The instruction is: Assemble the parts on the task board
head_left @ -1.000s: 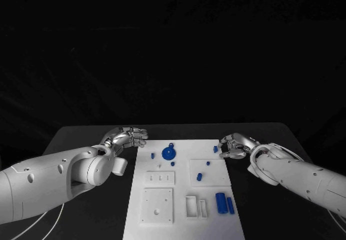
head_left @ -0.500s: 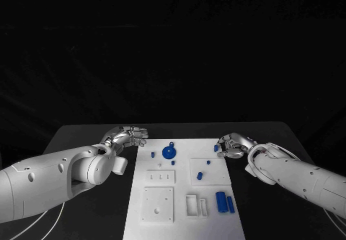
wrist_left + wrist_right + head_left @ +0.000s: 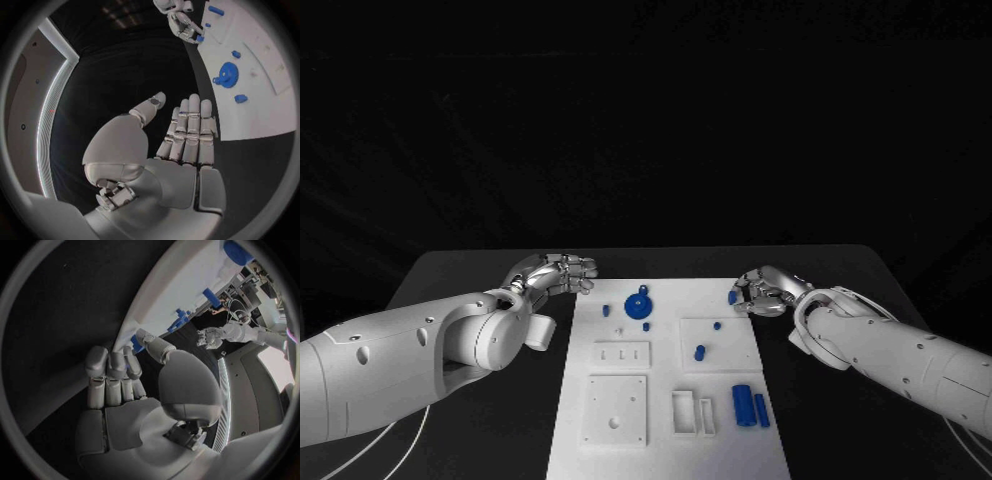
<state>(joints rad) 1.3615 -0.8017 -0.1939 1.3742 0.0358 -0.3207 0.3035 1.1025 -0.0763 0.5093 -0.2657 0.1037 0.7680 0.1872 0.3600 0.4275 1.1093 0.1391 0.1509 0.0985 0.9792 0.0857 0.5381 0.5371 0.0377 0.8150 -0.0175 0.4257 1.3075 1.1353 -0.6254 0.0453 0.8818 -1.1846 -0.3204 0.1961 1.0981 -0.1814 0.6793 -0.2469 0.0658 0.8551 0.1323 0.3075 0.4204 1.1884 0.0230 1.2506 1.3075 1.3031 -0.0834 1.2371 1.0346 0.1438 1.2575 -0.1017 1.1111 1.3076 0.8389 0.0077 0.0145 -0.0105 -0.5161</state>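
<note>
The white task board (image 3: 664, 455) lies in the middle of the black table. My right hand (image 3: 764, 290) is at the board's far right edge, thumb and fingers curled in around a small blue part (image 3: 733, 296). In the right wrist view that part (image 3: 136, 344) sits between the thumb and the fingertips (image 3: 130, 364) at the board's rim (image 3: 181, 285). The left wrist view has the same part (image 3: 199, 38) at my right hand (image 3: 183, 22). My left hand (image 3: 557, 272) hovers off the board's far left corner, its fingers (image 3: 190, 125) straight and holding nothing.
A blue gear (image 3: 640, 305) stands on the board's far middle, with small blue pegs (image 3: 700, 352) around it. Two blue cylinders (image 3: 749, 406) lie at the near right beside white slots. Black table (image 3: 473, 275) flanks the board on both sides.
My right hand has barely moved and is still at the small blue part. The left hand has stayed where it was.
</note>
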